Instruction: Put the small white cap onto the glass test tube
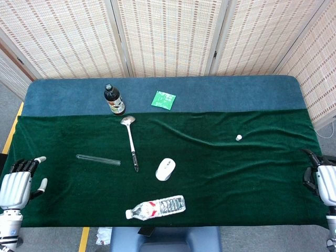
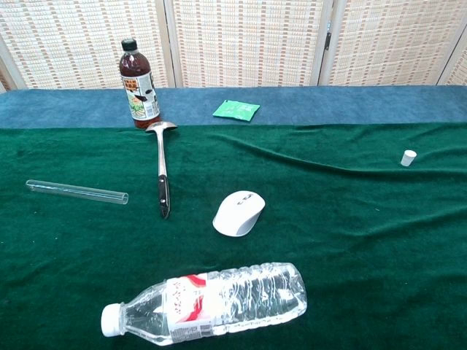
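My left hand (image 1: 18, 184) and right hand (image 1: 321, 181) wait spread, empty, at table edges; tube (image 1: 98, 159) lies flat left, cap (image 1: 239, 138) stands far right, well apart, one within each hand's reach

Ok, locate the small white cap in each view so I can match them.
Head view: small white cap sits right of centre on the green cloth.
Chest view: cap stands near the right edge.
Shared landmark: the white mouse, left of the cap and nearer the robot.

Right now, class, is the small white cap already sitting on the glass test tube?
No: the small white cap stands alone on the green cloth at the right, far from the glass test tube lying at the left.
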Controlling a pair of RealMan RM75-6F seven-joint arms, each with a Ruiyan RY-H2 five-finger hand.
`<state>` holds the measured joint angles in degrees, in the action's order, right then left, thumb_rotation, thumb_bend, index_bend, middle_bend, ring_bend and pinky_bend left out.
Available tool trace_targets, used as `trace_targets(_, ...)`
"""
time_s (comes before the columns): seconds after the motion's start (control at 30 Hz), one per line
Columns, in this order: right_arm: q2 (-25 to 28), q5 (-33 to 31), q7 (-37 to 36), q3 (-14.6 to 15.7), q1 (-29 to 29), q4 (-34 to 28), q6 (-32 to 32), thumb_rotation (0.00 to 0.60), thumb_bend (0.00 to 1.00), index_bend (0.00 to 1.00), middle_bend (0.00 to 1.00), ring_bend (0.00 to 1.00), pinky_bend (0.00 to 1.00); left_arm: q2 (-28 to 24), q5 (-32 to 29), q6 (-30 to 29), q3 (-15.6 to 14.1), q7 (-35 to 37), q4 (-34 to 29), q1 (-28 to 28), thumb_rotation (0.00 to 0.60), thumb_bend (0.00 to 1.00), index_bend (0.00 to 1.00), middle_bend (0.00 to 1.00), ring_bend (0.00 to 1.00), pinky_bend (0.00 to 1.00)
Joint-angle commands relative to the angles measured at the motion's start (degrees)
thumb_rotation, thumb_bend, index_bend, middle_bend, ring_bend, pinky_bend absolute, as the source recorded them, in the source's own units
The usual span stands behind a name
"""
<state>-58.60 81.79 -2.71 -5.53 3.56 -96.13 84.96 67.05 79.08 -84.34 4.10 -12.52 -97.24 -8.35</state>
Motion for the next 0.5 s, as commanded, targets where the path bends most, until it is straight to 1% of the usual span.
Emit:
trace_targets(0.03,0.05,-0.05,0.06,-0.05,0.07,-0.08,-0.16,0.6,0.39,0.21,0.3,0.36,0.5,0.05,-0.08,0.24,0.1,-0.03,0.02,-0.08,0.6,0.43,0.26,0.29,0.26,0.19)
trace_targets(0.3,0.15,-0.12,-0.03,-0.14,-0.01,-0.13,-0.21,0.6,0.39,0.21,0.3,0.36,0.5,0.29,-0.14,0.99,0.32,0.0,0.38,-0.39,0.6,0.43,0.26,0.29,0.26,0.19)
trace_targets(0.5,0.29,-0.11,0.08,-0.25,0.05,-0.44,-0.3,0.6,0.39,0.21,0.3,0.37,0.5,0.4,0.19,2.38,1.12,-0.34,0.73,-1.8,0.6,0.43,0.26,0.29,0.26,0.19)
